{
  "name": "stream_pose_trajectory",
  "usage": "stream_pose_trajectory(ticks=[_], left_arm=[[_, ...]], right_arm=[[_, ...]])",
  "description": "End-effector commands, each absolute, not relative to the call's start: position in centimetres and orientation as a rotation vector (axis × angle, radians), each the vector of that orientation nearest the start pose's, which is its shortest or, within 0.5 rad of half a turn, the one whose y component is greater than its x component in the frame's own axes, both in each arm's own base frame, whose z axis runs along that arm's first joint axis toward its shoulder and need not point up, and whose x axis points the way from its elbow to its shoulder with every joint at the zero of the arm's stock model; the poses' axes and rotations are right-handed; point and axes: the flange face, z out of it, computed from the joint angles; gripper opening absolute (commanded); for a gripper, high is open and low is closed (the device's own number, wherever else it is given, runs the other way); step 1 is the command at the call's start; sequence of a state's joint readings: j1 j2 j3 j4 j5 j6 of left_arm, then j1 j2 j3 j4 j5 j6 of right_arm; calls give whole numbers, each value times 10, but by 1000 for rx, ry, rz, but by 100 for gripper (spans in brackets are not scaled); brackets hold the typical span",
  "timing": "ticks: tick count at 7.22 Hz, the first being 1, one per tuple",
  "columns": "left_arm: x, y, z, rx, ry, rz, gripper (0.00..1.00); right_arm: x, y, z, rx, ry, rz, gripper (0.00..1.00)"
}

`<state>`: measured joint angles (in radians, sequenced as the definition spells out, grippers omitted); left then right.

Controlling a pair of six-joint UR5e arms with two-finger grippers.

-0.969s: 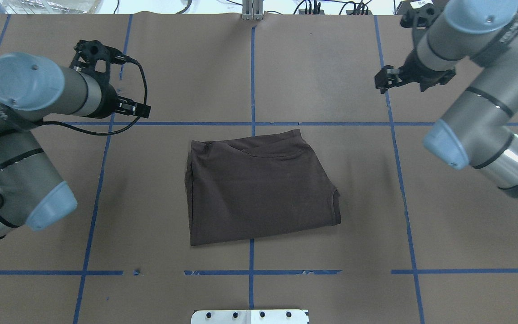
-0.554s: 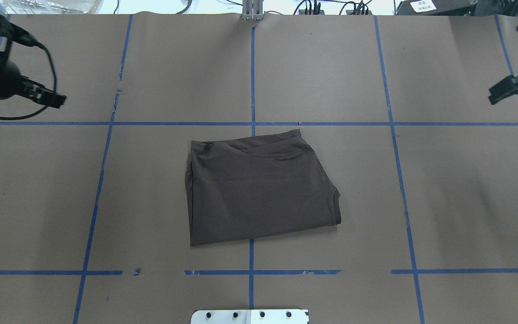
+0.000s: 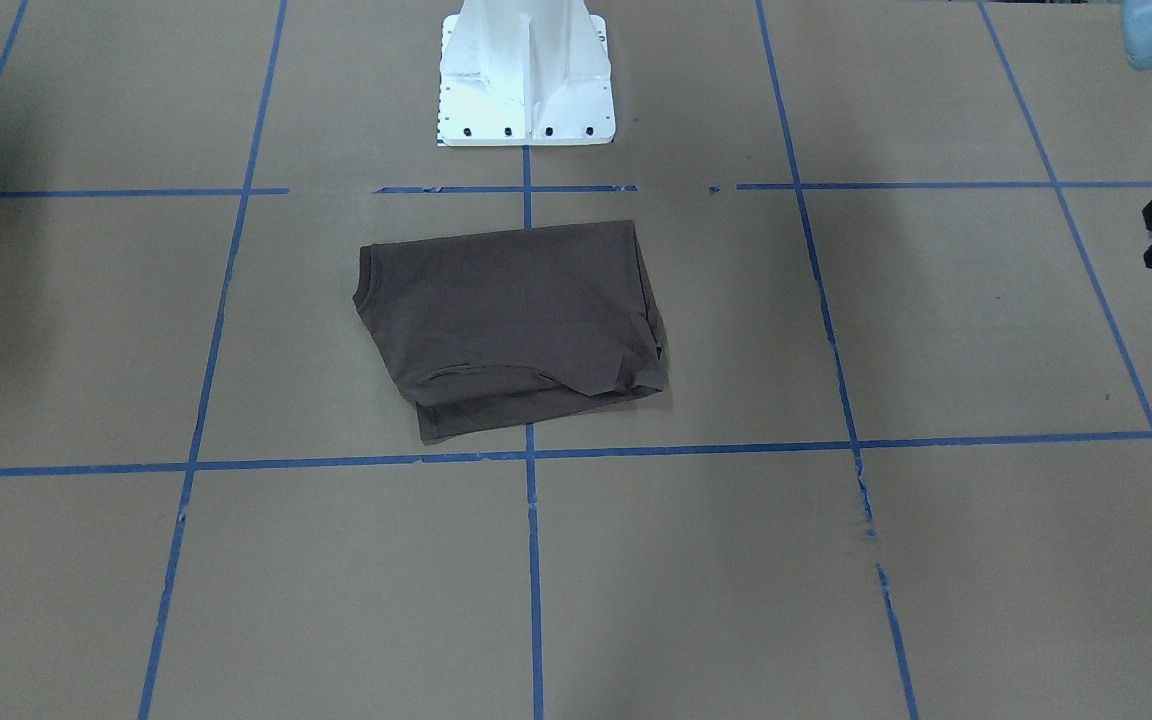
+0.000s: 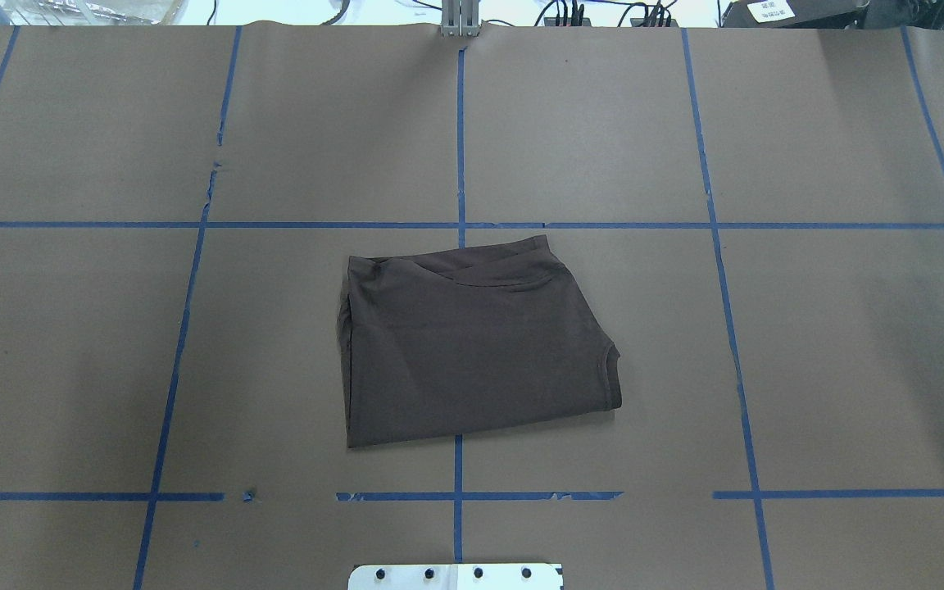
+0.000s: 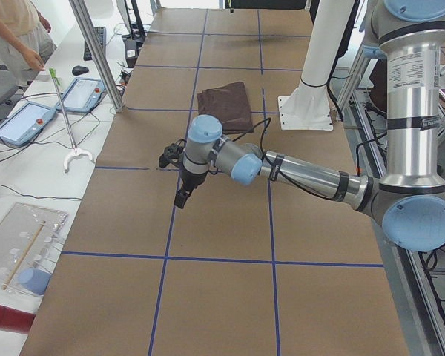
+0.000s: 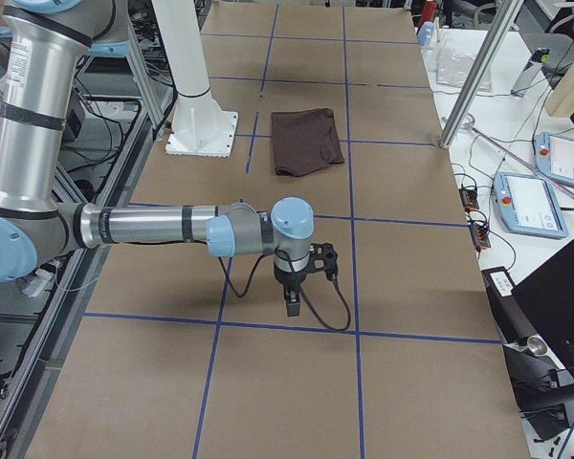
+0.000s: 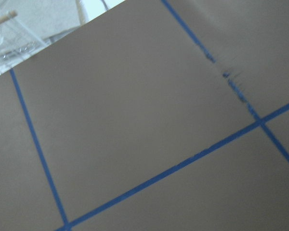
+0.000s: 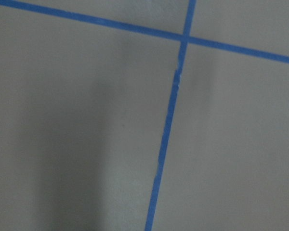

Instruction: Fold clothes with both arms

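Shirt sits mid-surface, folded into a squat packet. It's just ahead of the pedestal and straddles the centre tape line. Nothing's touching it. The far edge has a loose flap lying over the layer below. The near corner on the robot's right has a curved hem poking out, so it's not a crisp rectangle tbh.

Both arms hang well out to the sides. Left pincer is over bare paper toward the robot's left end, right pincer same deal at the other end. No cloth on either. Jaws apart or together? Can't tell from these angles, and the wrist cams only show paper + tape.

Handling, imo: thin knit, light, totally limp, and the stacked layers will prob slide over each other. If it needs another fold or a tidy, pinch through ALL layers at two corners of one short side, one arm each. Then lift low and carry across together, else the top flap peels off. Grabbing mid-edge would prob just make it sag.

Room: plenty. There's bare paper on every side of the shirt, and it's well apart from the surface edges. Only things to mind are the pedestal near the robot-side edge and the tablets off the far rim.
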<state>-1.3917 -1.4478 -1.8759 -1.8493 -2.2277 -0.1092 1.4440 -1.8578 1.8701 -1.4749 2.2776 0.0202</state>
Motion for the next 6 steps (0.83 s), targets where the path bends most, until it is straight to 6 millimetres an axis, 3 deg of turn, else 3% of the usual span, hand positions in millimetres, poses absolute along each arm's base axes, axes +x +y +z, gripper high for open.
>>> stream_pose_trajectory(ticks=[1, 2, 3, 6], left_arm=[[-40, -416, 614, 196, 751, 114, 100], [-37, -392, 632, 122, 825, 110, 100], [-41, -377, 635, 78, 857, 77, 100], [-47, -385, 621, 118, 835, 101, 100]], right_arm=[[27, -361, 638, 51, -800, -109, 100], [27, -365, 636, 55, -794, -110, 100], [27, -366, 635, 56, -788, -112, 100], [28, -373, 635, 56, -752, -111, 100]])
